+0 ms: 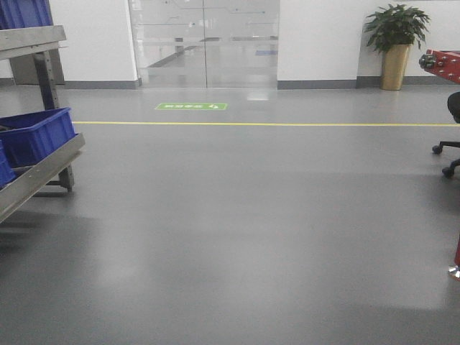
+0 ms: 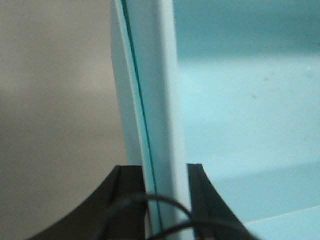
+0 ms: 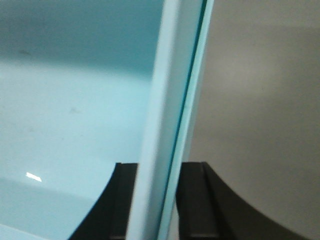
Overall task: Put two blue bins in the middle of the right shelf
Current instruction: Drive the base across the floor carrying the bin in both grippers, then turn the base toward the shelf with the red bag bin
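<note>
The left wrist view is filled by a pale light-blue bin [image 2: 240, 100]. Its thick rim [image 2: 150, 75] runs up between my black fingers [image 2: 125, 190], and my left gripper [image 2: 162, 167] is shut on it. In the right wrist view the same pale blue plastic [image 3: 75, 100] lies to the left. My right gripper [image 3: 160, 164] is shut on the opposite rim [image 3: 172, 90]. Each rim shows two pale layers parted by a thin dark line, as of two bins nested. Neither bins nor grippers appear in the front view. The right shelf middle is out of view.
A steel rack [image 1: 43, 169] with dark blue crates [image 1: 39, 133] stands at the left edge. Grey floor with a yellow line [image 1: 251, 123] stretches ahead to glass doors [image 1: 205, 43]. A potted plant [image 1: 395, 50], a red machine part [image 1: 442, 65] and an office-chair base [image 1: 449, 154] are at right.
</note>
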